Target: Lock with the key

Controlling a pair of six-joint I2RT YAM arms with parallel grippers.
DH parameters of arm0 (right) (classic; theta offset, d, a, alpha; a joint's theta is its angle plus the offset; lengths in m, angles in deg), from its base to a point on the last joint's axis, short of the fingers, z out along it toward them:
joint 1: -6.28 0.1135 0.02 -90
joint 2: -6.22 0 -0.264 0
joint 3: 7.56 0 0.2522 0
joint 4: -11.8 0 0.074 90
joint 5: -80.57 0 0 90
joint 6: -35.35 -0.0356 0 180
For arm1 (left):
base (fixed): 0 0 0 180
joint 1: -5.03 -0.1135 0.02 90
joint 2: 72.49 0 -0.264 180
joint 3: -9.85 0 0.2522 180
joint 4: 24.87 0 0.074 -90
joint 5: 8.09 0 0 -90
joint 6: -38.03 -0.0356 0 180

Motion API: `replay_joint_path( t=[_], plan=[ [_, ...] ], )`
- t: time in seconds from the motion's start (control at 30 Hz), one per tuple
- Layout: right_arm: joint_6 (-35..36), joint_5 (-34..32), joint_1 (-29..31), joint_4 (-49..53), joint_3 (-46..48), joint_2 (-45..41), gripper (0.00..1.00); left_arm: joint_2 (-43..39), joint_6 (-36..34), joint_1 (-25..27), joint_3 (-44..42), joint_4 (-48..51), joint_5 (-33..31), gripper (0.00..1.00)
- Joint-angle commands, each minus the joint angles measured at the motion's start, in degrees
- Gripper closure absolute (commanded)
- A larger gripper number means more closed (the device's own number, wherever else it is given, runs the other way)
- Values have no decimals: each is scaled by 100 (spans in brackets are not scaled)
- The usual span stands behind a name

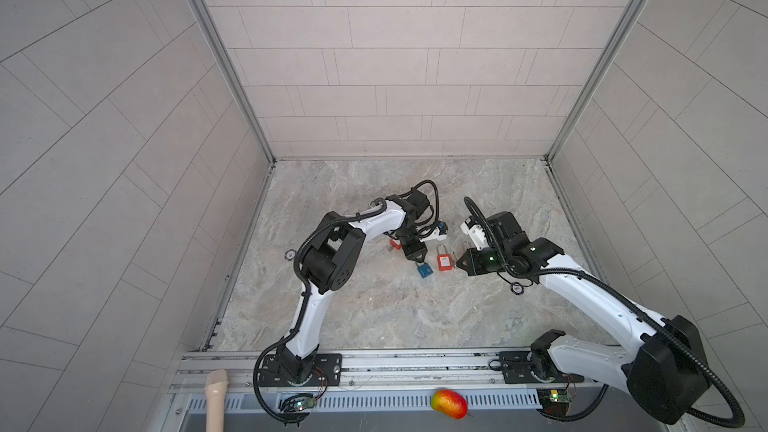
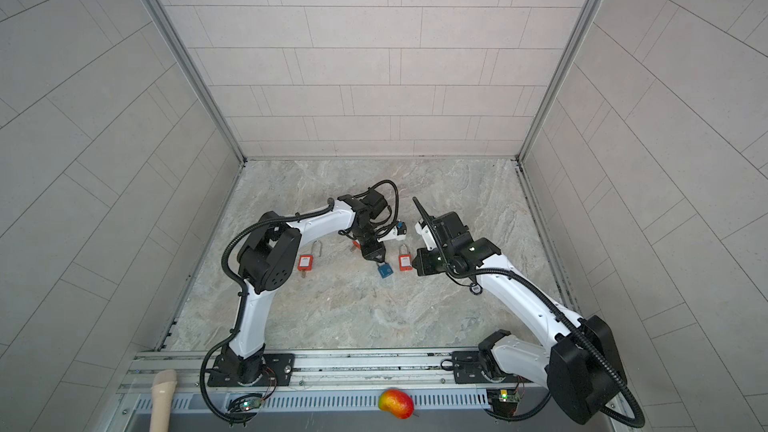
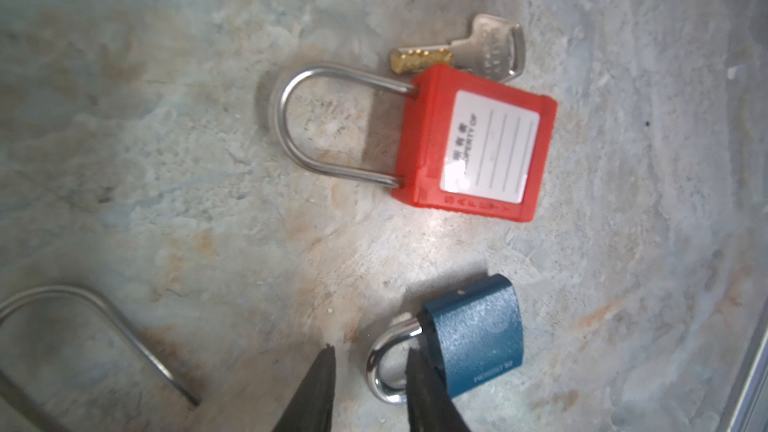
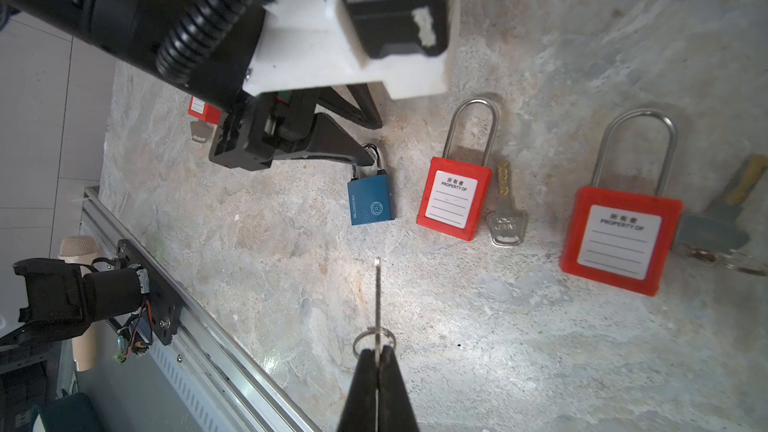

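A small blue padlock [image 3: 478, 334] lies flat on the marble floor [image 1: 374, 309], and both top views show it [image 1: 424, 270] [image 2: 385, 270]. My left gripper [image 3: 370, 353] stands open right over its steel shackle [image 3: 380, 371]. One fingertip [image 3: 413, 357] covers the shackle leg beside the body, and the bend lies in the gap. My right gripper [image 4: 377, 351] is shut on a thin key [image 4: 377, 297] with a split ring [image 4: 374, 340]. The key's blade points toward the blue padlock [image 4: 371, 201], a short way off. My right gripper [image 1: 457, 263] sits just right of the padlocks.
Several red padlocks lie around: one [image 3: 473, 147] with a loose key [image 3: 478, 49] beside the blue one, a further one [image 4: 619, 238] with its own key [image 4: 723, 218], and one on the left [image 2: 305, 261]. A metal rail [image 1: 395, 361], a mango [image 1: 449, 403] and a wooden handle [image 1: 217, 396] line the front.
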Motion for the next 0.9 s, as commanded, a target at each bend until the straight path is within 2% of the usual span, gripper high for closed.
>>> replay_joint_path(
  t=[0.0, 0.2, 0.33, 0.57, 0.7, 0.87],
  plan=[
    [-203, -210, 104, -4, -4, -59, 100, -189, -11, -15, 187, -212, -239, 60],
    [40, -516, 366, 364, -435, 409, 100, -1061, 698, -479, -310, -969, 202, 58],
    [320, -688, 616, 870, -1158, 1251, 100, -2022, 1372, -782, -1231, -1679, 439, 58],
    [623, -893, 945, 1656, -2528, 2931, 100, -3583, 2677, -1291, -2946, -2539, 474, 58],
    [678, -1083, 950, 1928, -2918, 3594, 100, -4328, 2933, -1340, -3725, -2791, 329, 57],
    [740, -1221, 959, 2123, -3229, 4095, 100, -4988, 3108, -1350, -4249, -3022, 55, 57]
  ],
)
